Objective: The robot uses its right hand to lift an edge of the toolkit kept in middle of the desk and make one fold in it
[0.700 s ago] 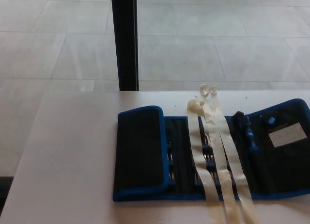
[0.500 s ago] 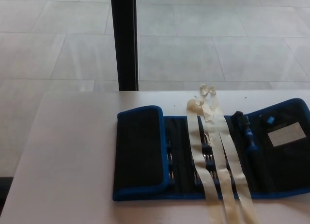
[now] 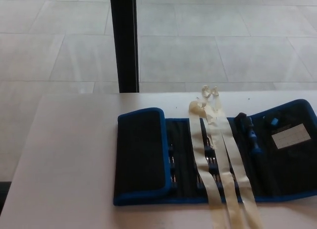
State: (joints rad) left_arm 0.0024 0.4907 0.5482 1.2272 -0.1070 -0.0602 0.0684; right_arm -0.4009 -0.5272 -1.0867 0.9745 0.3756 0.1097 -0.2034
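Here, neither robot hand is showing anywhere in the head view, so I cannot tell whether the fingers are spread, pressed together or pinching anything.

The black fabric roll-up toolkit with blue piping (image 3: pixel 218 157) is lying on the pale, smooth-topped desk (image 3: pixel 69 154), right of the desk's middle and running off the right edge of the picture. Its long axis is running left to right across the desk, parallel to the near edge. Its left end panel (image 3: pixel 141 154) is already lying folded over onto the body, covering part of the row of dark tools sitting in their pockets. The right end is lying open, its far right corner appearing to curl up slightly. Three cream cloth tie straps (image 3: pixel 223 169) are trailing across the middle from the far edge toward the near edge and out of the picture at the bottom.

Judging from this layout, the open right end is lying on the side the right arm would come in from, so that hand looks nearer to it than the left would be.

A small white rectangular label (image 3: pixel 290 136) is sitting on the right panel; any writing on it is too small and blurred to read. No brand is legible anywhere.

Beyond the desk, a black upright post (image 3: pixel 124 40) is standing against the grey tiled floor (image 3: pixel 223 40).
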